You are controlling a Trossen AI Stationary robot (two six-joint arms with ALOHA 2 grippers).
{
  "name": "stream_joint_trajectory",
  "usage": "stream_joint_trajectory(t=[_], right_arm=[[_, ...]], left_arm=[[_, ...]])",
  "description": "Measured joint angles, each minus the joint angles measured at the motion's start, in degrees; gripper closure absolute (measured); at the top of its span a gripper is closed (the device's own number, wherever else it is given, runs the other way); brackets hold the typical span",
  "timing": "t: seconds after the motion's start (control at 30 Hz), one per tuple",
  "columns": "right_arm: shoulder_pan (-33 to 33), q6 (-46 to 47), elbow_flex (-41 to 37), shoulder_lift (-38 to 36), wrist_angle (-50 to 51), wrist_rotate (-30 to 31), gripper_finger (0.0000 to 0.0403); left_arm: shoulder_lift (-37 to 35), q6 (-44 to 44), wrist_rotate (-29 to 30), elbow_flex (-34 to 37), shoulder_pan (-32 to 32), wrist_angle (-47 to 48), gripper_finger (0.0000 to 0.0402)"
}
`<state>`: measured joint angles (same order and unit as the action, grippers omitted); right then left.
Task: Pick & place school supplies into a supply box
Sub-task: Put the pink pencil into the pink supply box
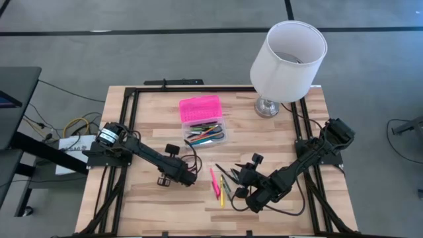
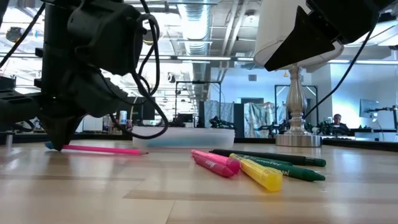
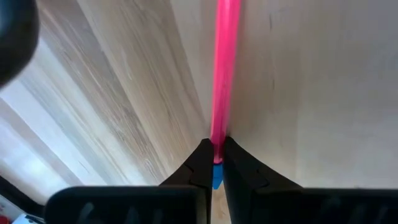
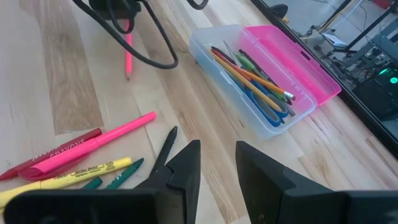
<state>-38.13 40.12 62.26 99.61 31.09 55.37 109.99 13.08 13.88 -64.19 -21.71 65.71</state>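
The left hand [image 3: 216, 163] is down at the tabletop [image 1: 152, 211], closed on one end of a pink pencil [image 3: 224, 68] that lies flat on the wood, just in front of the supply box [image 1: 205, 129]. The box stands open, pink lid [image 1: 199, 109] folded back, with several pens and pencils [image 4: 252, 81] inside. The right hand [image 4: 217, 163] hovers with fingers apart and empty, farther from the box, above a loose group: a pink marker [image 2: 214, 163], a yellow marker [image 2: 258, 172] and green pens [image 2: 289, 168]. A white lamp [image 1: 287, 56] stands beside the box.
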Motion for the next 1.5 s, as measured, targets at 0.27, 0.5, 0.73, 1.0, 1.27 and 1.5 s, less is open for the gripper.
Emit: stream_joint_trajectory(t=[0.27, 0.5, 0.73, 1.0, 1.27, 1.5], right_arm=[[0.0, 0.0, 0.0, 0.0, 0.02, 0.0, 0.0306], [0.0, 0.0, 0.0, 0.0, 0.0, 0.02, 0.0306], [0.85, 0.0, 0.0, 0.0, -0.21, 0.02, 0.0306], [3.61, 0.0, 0.0, 0.0, -0.22, 0.0, 0.0306], [3.72, 0.96, -0.02, 0.0, 0.31, 0.07, 0.0306], [3.72, 0.96, -0.02, 0.0, 0.22, 0.04, 0.0306]], left_arm=[[-5.6, 0.45, 2.02, -0.1, 0.02, -0.66, 0.0391], [-15.12, 4.13, 10.84, -0.17, 0.05, -0.72, 0.0391], [-21.19, 2.75, 22.92, -0.21, 4.1, -5.2, 0.0391], [-20.63, -14.43, 16.79, -0.23, 13.53, -25.47, 0.0391], [-20.71, -12.36, 5.28, 0.16, 24.4, -30.67, 0.0391], [-20.71, -7.53, -4.55, 3.98, 30.03, -34.97, 0.0391]])
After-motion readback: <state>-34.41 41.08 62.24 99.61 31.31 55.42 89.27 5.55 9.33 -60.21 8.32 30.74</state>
